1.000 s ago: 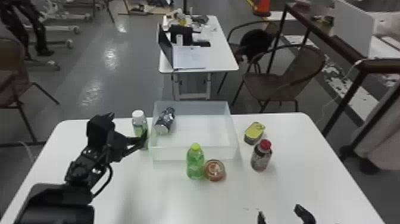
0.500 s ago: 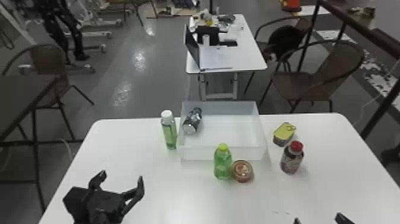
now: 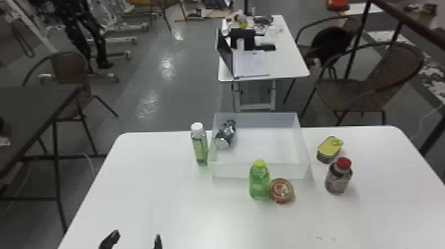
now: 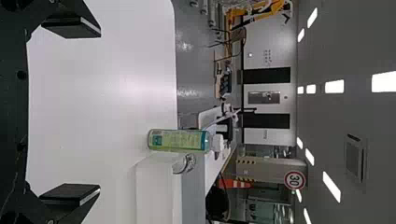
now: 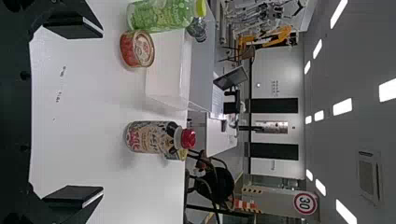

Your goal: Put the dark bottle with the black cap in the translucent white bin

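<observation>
The cylindrical dark bottle (image 3: 225,133) lies slanted inside the boxy translucent white bin (image 3: 288,171), its markings hard to distinguish. The left gripper (image 3: 136,237), cut off below, and right gripper (image 5: 102,112) are spread open.

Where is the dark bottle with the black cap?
In the head view, the dark bottle lies in the translucent white bin at its left side, beside the white-capped green bottle standing outside.

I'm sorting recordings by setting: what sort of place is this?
Likely a robotics lab or workshop: black jointed machine legs, an open dark laptop and a round red-rimmed sign suggest it.
</observation>
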Robot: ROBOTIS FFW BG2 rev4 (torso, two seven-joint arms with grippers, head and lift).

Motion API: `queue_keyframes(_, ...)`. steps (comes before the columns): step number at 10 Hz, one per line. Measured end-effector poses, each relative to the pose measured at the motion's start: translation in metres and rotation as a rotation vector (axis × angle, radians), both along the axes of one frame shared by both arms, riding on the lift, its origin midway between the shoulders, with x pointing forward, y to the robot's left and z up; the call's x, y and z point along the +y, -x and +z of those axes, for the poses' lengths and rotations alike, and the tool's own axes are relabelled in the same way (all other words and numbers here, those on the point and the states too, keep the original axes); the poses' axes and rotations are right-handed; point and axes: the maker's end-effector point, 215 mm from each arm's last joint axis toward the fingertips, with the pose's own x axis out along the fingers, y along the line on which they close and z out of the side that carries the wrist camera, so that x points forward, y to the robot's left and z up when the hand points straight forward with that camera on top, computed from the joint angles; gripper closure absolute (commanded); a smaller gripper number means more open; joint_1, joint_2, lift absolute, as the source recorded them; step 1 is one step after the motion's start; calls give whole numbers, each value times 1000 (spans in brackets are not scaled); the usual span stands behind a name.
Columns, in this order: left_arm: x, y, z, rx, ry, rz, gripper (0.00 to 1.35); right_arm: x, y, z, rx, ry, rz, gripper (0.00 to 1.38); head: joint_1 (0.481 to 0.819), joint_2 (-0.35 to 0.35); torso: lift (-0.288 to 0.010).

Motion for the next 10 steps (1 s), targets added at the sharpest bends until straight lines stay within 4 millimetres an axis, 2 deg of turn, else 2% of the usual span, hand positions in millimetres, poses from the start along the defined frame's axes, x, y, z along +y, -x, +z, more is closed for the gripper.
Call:
queue_keyframes(6,-20,-1,-6,11,57,-7,130,-2,4,3,-8,8,-9,110,695,93,0)
queue_keyframes(10,-24,-1,-8,13,77,-7,130,-2,5,3,-7,7,-9,107,695,86,0)
